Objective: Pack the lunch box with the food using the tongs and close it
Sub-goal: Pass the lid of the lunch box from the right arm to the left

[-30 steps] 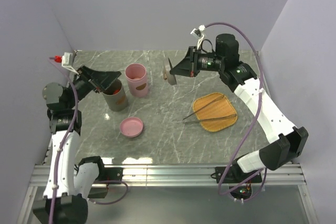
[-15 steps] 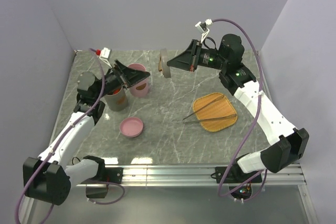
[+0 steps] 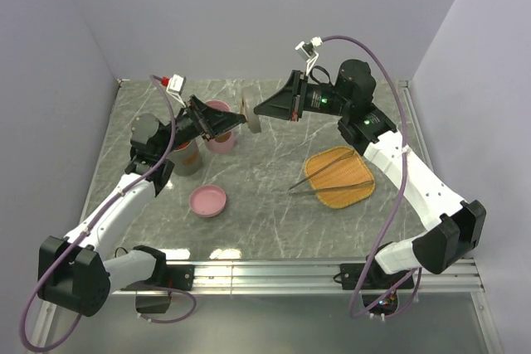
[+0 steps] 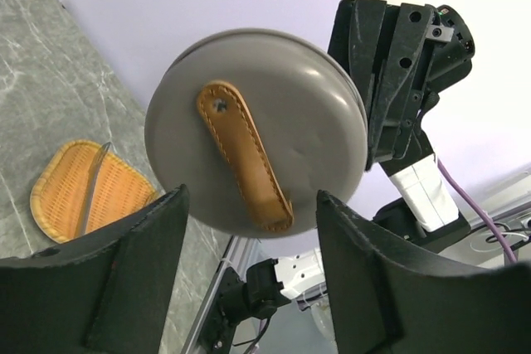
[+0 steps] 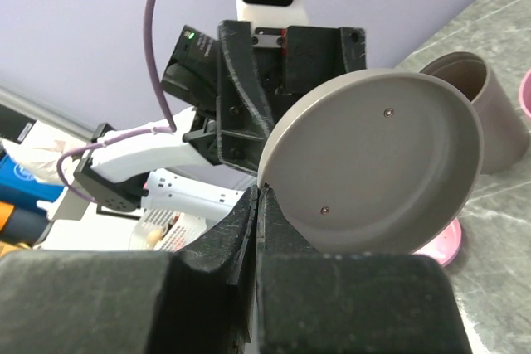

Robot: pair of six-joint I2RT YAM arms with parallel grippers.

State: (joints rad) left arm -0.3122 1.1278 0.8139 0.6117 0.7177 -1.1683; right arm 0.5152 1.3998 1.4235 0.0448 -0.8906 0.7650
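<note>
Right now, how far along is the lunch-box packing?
Done: nothing certain. The long silver metal tongs lie on the orange woven tray, and what the pink tub and grey tub hold is unclear. In hand: the right claw pinches the round grey lid with a tan leather strap in mid-air; the open left claw faces it. Left: packing food, closing.

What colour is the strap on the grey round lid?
Tan brown strap, with stitched edges; clearest in the left wrist view.
</note>
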